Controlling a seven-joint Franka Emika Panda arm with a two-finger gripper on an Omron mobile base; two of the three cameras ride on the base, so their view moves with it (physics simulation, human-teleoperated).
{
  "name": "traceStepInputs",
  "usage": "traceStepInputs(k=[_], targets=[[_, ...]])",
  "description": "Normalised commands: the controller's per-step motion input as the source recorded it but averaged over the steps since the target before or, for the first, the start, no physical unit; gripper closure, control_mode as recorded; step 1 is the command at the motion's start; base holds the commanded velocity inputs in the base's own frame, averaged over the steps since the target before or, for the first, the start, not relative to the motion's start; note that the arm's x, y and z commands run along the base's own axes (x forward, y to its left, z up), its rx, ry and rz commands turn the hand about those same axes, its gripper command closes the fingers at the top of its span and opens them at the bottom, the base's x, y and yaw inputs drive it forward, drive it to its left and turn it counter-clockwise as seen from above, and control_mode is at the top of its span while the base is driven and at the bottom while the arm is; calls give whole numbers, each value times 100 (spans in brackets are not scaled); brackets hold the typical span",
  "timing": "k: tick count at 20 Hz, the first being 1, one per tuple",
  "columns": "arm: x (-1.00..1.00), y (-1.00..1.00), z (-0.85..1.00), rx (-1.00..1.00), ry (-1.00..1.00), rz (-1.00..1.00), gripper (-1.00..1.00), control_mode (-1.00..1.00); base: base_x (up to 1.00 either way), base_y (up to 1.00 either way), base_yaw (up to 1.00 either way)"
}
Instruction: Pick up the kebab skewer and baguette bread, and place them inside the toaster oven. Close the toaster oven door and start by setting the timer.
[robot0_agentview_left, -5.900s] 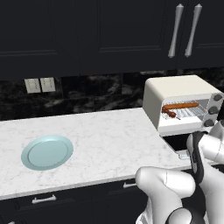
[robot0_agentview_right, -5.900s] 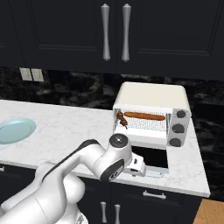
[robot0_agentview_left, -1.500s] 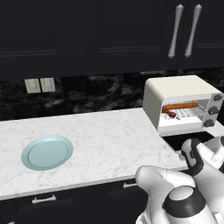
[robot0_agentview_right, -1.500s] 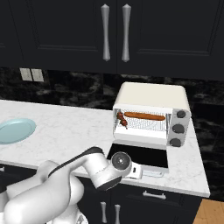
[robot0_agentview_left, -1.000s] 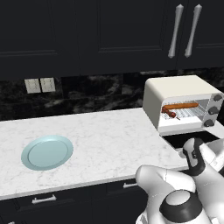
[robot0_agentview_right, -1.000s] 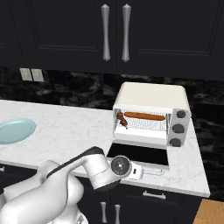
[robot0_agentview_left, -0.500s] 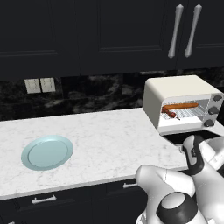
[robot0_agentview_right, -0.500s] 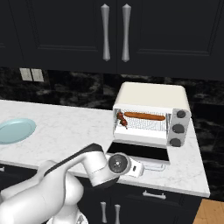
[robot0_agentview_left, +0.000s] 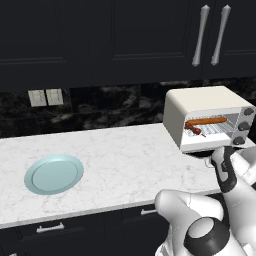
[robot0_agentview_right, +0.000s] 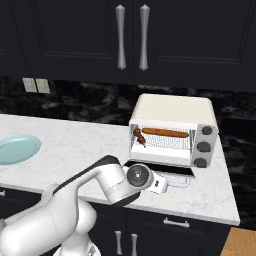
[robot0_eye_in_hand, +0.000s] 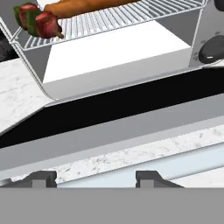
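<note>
1. Hand view: the gripper (robot0_eye_in_hand: 92, 178) sits low in front of the toaster oven (robot0_agentview_right: 172, 131), its finger tips apart with the silver bar handle (robot0_eye_in_hand: 175, 164) of the toaster oven door (robot0_eye_in_hand: 131, 118) lying across between them; whether they touch it I cannot tell.
2. The door is tilted partly up before the oven.
3. Inside the oven, the baguette bread (robot0_eye_in_hand: 87, 6) and kebab skewer (robot0_eye_in_hand: 37, 22) rest on the wire rack (robot0_eye_in_hand: 113, 19).
</note>
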Motion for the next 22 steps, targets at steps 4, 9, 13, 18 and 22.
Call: traceStepInputs(k=[4,9,13,18,22], targets=[[51,12,30,0,-2,-3,-100,-100,0,0,0],[42,24,11,0,-1,-3,-100,-100,0,0,0],[44,38,5,0,-3,-3,-100,-100,0,0,0],[52,43,6,0,-2,-3,-100,-100,0,0,0],[52,31,12,0,-1,-3,-100,-100,0,0,0]])
